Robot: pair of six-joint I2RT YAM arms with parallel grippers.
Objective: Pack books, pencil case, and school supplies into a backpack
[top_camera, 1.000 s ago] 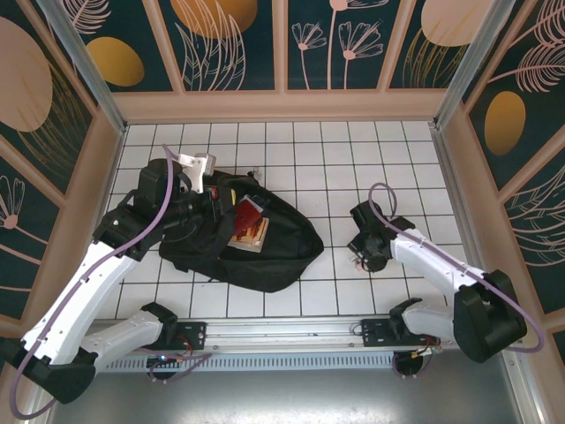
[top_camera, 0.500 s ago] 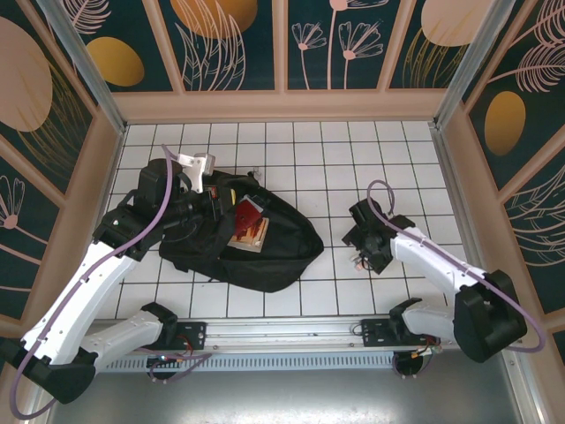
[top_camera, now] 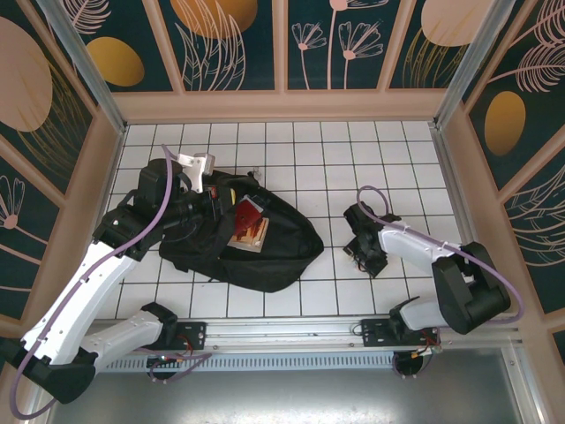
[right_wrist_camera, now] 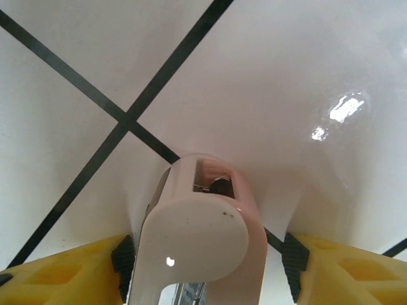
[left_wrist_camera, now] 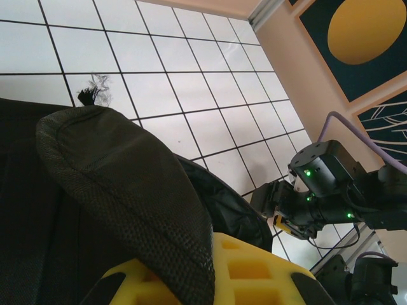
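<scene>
One camera looks down from high up on the whole surface (top_camera: 353, 150). Two ride the wrists, very close. The left one shares the backpack (left_wrist_camera: 114, 190) with it.

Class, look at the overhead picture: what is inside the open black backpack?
Inside the backpack, a red-covered book stands tilted above an orange-edged, pale flat item. A yellow bit shows near the opening. Anything deeper is hidden by black fabric.

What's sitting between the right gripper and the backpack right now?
Nothing: in the top view only bare white tile separates the right gripper from the backpack.
</scene>
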